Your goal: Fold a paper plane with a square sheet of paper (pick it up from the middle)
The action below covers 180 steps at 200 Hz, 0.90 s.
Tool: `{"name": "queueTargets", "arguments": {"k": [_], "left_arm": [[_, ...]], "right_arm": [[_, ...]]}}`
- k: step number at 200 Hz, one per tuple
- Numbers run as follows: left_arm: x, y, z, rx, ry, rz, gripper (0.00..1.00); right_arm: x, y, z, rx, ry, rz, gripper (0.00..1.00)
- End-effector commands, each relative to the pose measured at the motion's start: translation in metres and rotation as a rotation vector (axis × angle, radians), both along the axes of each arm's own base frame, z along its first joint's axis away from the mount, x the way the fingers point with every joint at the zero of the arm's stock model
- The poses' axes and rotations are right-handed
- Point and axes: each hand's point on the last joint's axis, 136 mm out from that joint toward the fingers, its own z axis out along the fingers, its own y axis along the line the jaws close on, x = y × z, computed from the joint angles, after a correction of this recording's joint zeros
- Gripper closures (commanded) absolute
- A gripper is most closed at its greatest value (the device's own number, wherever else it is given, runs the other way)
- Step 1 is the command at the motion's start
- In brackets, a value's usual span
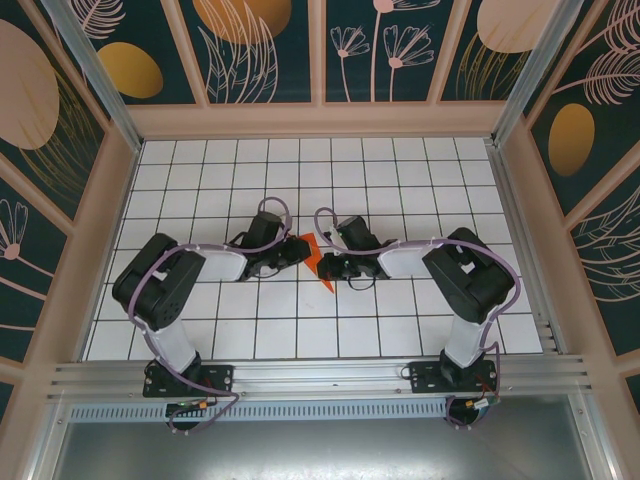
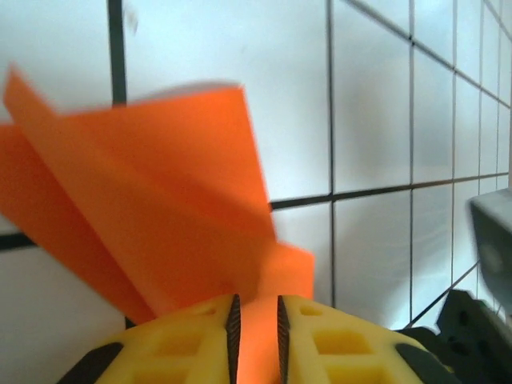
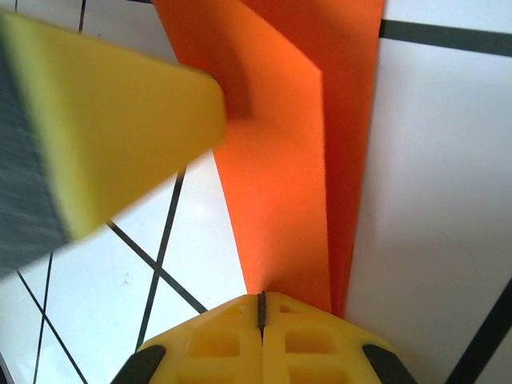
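My right gripper (image 3: 262,299): clenched on the orange-red folded paper (image 3: 296,160)
My left gripper (image 2: 256,308): pads (image 2: 234,336) slightly apart, paper between them
Top view: paper (image 1: 318,262) lies between both grippers

From above, the orange paper (image 1: 316,258) is looking too small for its folds to be read. At the left tool (image 2: 258,328) it is blurring and running off the left edge. The right tool (image 3: 262,316) is hiding its near end, and the left tool's blurred yellow finger (image 3: 104,120) is covering its upper left.
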Motion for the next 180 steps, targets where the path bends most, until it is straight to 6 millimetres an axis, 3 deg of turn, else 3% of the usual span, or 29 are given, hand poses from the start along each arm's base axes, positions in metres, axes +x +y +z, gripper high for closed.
{"name": "queueTargets", "arguments": {"k": [1, 27, 32, 47, 84, 180], "left_arm": [[0.018, 0.004, 0.033, 0.039, -0.127, -0.003, 0.76], [0.019, 0.004, 0.025, 0.068, -0.120, -0.018, 0.76], [0.017, 0.004, 0.012, 0.078, -0.092, -0.024, 0.76], [0.014, 0.000, 0.005, 0.061, -0.070, -0.047, 0.76], [0.008, -0.006, -0.003, 0.032, -0.053, -0.083, 0.76], [0.006, 0.005, -0.026, 0.132, -0.083, -0.109, 0.73]], "right_arm": [[-0.006, -0.017, -0.024, -0.069, 0.046, -0.023, 1.00], [-0.007, -0.017, -0.026, -0.069, 0.054, -0.017, 1.00], [-0.007, -0.017, -0.027, -0.069, 0.056, -0.017, 1.00], [-0.008, -0.017, -0.028, -0.072, 0.059, -0.016, 1.00], [-0.008, -0.016, -0.029, -0.074, 0.070, -0.010, 1.00], [-0.012, -0.017, -0.037, -0.090, 0.091, -0.001, 1.00]]}}
